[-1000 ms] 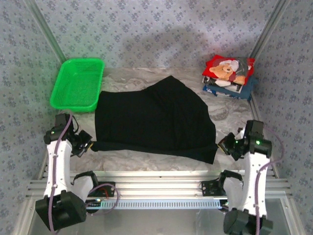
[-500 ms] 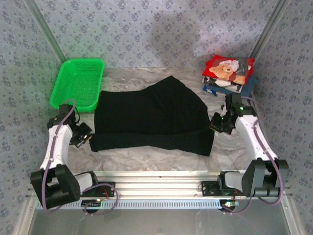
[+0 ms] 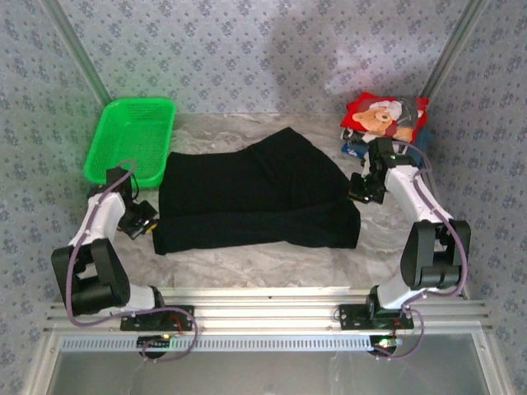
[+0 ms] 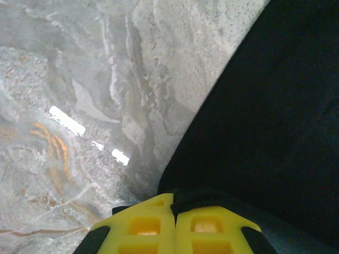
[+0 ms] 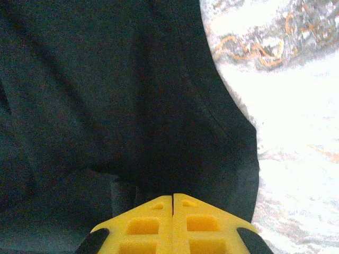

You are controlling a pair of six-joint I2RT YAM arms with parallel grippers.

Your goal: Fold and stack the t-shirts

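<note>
The black t-shirt [image 3: 255, 193] lies spread mid-frame; limp, light cloth, likely to sag and drag rather than slide, so hems and corners are the places to pinch. The left gripper [image 3: 142, 224] is clamped on its lower-left corner, the right gripper [image 3: 360, 188] on its right edge; the folded stack [image 3: 385, 122] sits upper right.

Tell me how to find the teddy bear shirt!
Look at the marble table, far right corner, across from the green basket. A small pile of folded shirts sits there, with the red shirt on top. It alone has a brown teddy bear printed on it; the big shirt in the middle is plain black.
</note>
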